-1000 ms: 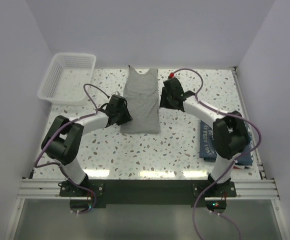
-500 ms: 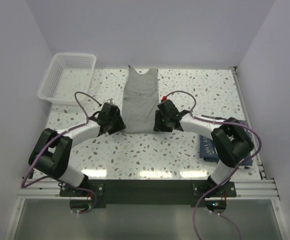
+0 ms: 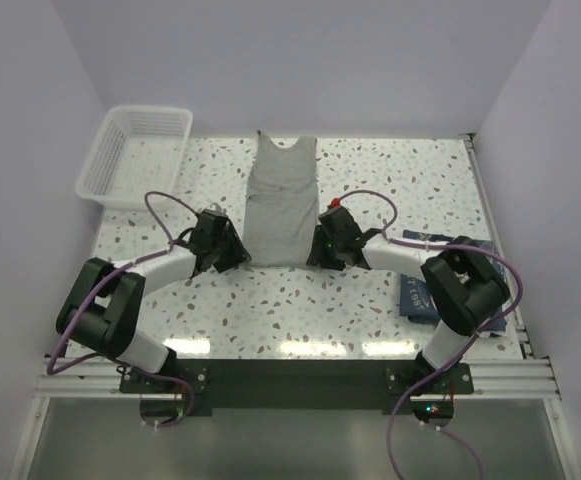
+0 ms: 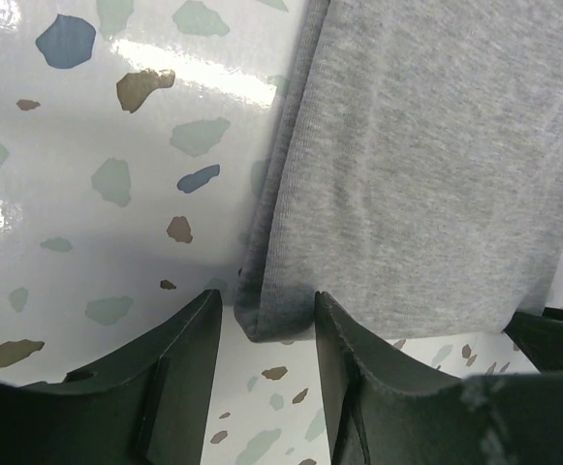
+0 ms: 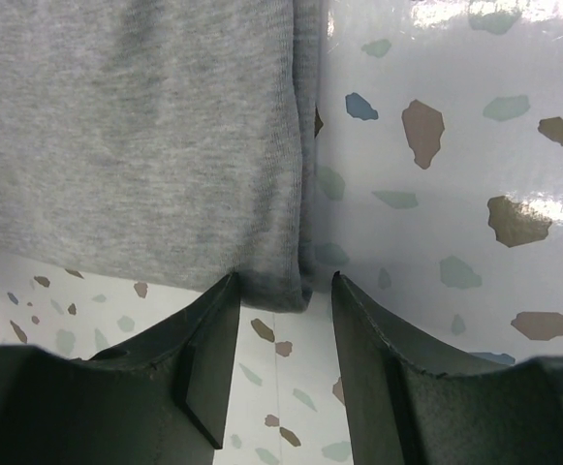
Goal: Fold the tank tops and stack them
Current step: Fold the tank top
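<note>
White-black arms (image 3: 167, 262) (purple cables (image 3: 167, 194))

Navy tank top (image 3: 416, 293) largely hidden by the right arm (image 3: 460, 285); its lettering, seemingly white, too small to read. Grey tank top (image 4: 426, 165) cut off by both wrist views' edges.

We are listing the table (image 3: 370, 290) and what is resting on it. The spread tank top (image 3: 281, 200) is lying at the middle, with its neck end to the far side. The basket (image 3: 135, 155) is sitting at the far left corner, well apart from it. The folded tank top (image 3: 417, 295) is lying at the near right, partly hidden by the right arm. The left gripper (image 3: 238, 255) is straddling the spread top's near left corner and the right gripper (image 3: 320, 255) its near right corner, with each corner lying between parted fingers.
</note>
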`<state>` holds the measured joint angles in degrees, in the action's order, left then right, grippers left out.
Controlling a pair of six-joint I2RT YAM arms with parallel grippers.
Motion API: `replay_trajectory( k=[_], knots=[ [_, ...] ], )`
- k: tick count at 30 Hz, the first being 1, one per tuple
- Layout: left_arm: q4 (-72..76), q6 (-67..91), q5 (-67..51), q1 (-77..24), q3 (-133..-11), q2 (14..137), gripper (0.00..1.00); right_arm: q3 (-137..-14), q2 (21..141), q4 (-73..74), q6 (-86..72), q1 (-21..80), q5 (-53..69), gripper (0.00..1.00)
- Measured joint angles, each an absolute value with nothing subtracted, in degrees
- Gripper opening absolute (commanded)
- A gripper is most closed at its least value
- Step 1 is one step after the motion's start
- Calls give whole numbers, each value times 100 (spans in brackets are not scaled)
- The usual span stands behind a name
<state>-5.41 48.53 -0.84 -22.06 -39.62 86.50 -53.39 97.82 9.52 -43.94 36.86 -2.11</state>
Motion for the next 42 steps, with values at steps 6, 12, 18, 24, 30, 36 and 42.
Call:
replay_trajectory(
  k=[6,12,18,24,30,36,42],
  knots=[
    [-292,4934,-137,-2187,-3804,8646,38,-5262,9786,803,-4510,3686,-156,31],
    [54,5026,-209,-2174,-3562,8643,3,-5157,9789,740,-4593,3697,-148,0],
    [183,4995,-290,-2217,-3393,8514,0,-5022,9701,617,-4541,3743,-137,0],
    [-64,5070,-357,-2480,-2491,7378,0,-4165,8759,777,-4451,4289,-204,0],
    [-1243,5393,-296,-3280,-1973,5789,0,-3371,7258,1367,-4593,5378,-364,0],
    [-2755,5948,93,-4235,-2399,4407,0,-3448,5931,2368,-4936,6198,-773,0],
    [-3336,6025,635,-4257,-3719,4565,0,-4431,5782,3323,-4939,6195,-1446,0]
  ],
)
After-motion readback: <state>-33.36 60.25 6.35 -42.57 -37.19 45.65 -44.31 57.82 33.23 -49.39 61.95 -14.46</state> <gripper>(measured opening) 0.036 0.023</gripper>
